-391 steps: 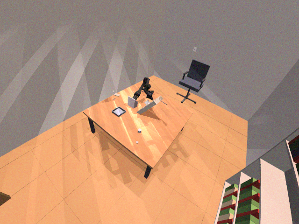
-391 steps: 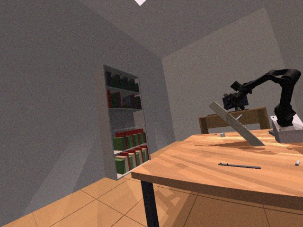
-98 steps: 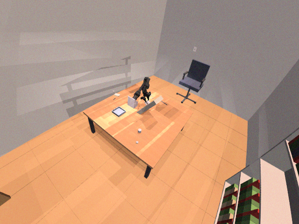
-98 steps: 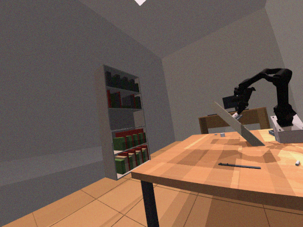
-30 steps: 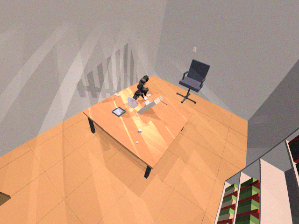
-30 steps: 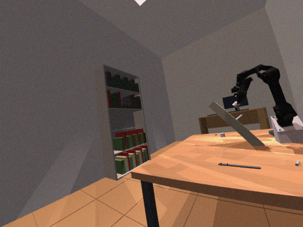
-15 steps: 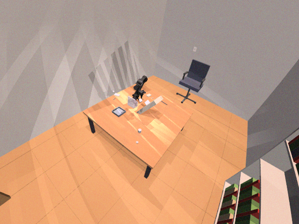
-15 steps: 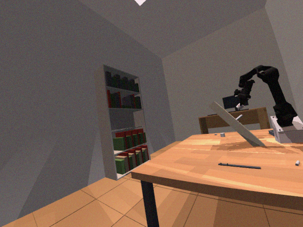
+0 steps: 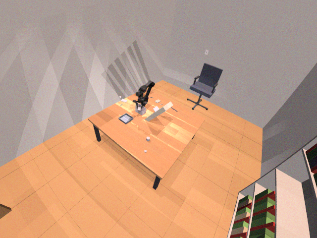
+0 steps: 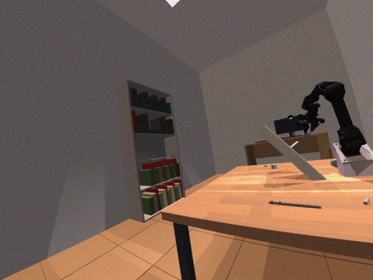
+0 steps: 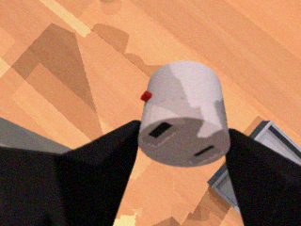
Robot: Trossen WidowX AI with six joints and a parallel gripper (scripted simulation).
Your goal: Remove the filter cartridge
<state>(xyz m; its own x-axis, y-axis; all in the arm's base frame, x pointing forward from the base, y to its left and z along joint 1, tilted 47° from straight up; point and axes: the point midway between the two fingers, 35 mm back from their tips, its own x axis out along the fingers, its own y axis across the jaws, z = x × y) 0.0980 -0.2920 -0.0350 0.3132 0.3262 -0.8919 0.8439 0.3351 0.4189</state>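
Note:
My gripper (image 9: 139,105) (image 10: 307,130) (image 11: 182,132) is shut on the white round cartridge (image 9: 139,109) (image 10: 306,133) (image 11: 185,101). The cartridge hangs in the air; its slotted face and a small red tab on its side show in the wrist view. The sloped grey service panel (image 9: 158,112) (image 10: 296,156) (image 11: 21,137) stands apart from the gripper, at the left edge of the wrist view. The dark-rimmed tray (image 9: 126,118) (image 11: 217,180) lies on the table, below and to the right of the cartridge in the wrist view, partly hidden by a finger.
The arm's pale base box (image 10: 355,166) stands beside the tray. A dark bar (image 9: 174,109) (image 10: 295,205) lies in front of the panel in the exterior view. Two small pale cylinders, one larger (image 9: 147,139) (image 10: 273,165) and one smaller (image 9: 145,150) (image 10: 265,165), stand farther along the table.

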